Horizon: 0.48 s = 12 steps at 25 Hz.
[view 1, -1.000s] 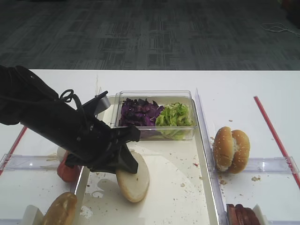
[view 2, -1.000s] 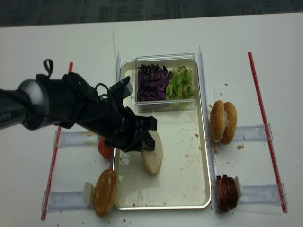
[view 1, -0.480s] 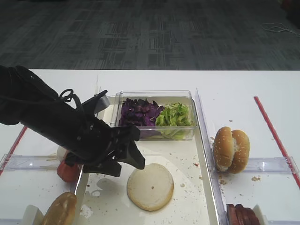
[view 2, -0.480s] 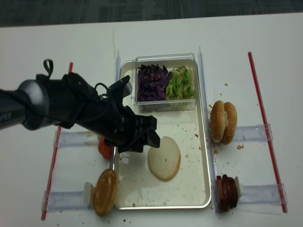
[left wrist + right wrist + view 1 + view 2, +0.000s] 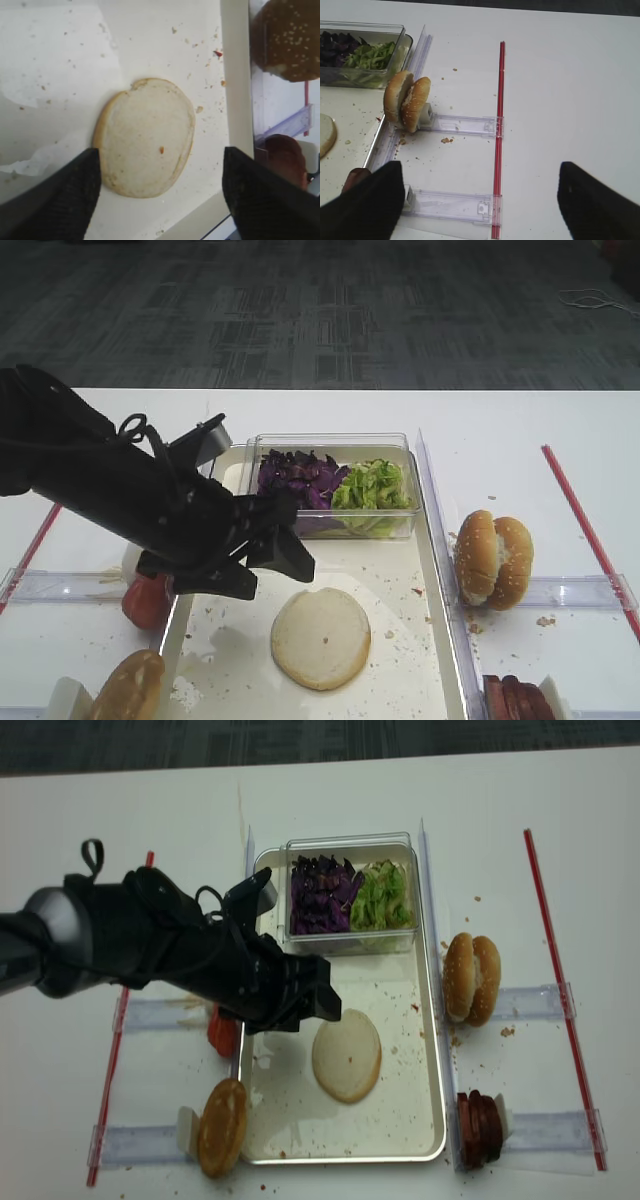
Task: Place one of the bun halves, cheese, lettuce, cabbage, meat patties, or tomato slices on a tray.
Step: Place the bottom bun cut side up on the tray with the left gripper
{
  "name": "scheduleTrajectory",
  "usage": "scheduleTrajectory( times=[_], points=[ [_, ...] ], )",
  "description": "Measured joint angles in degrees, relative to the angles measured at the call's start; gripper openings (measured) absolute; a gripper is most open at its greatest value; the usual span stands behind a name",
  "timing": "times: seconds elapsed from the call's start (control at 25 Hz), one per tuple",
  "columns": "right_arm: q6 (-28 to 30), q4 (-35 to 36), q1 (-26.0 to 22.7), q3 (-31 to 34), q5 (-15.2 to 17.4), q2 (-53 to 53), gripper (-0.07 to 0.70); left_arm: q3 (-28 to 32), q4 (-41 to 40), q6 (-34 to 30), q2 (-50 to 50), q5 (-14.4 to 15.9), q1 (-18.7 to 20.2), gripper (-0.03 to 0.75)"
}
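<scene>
Jaws of left gripper (image 5: 159,195) standing spread, hovering over bun half (image 5: 147,136) | bun half lying flat mid-tray (image 5: 400,580) | right gripper (image 5: 479,200) jaws spread over worktop (image 5: 560,75)

No legible text, labels, brand marks, numbers or signs appear on any item in view.

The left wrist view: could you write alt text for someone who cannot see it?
A thin round bun half lies flat, pale cut face up, on a crumb-speckled off-white tray. The left end effector hangs above it, its two dark fingers spread either side without touching it.
</scene>
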<state>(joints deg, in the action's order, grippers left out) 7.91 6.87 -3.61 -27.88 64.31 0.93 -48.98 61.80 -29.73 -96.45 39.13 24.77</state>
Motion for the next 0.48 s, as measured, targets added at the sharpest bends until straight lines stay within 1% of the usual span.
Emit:
scheduleTrajectory(
  times=[0.08,0.24,0.36,0.48],
  points=[
    [0.0,0.0,0.0,0.0,0.0,0.0,0.649,0.0,0.0,0.0,2.2,0.6,0.0,0.506],
    [0.0,0.0,0.0,0.0,0.0,0.0,0.649,0.0,0.0,0.0,6.9,3.2,0.0,0.506],
    [0.0,0.0,0.0,0.0,0.0,0.0,0.649,0.0,0.0,1.2,11.1,4.7,0.0,0.506],
    [0.0,0.0,0.0,0.0,0.0,0.0,0.649,0.0,0.0,2.7,15.6,5.1,0.0,0.506]
  ],
)
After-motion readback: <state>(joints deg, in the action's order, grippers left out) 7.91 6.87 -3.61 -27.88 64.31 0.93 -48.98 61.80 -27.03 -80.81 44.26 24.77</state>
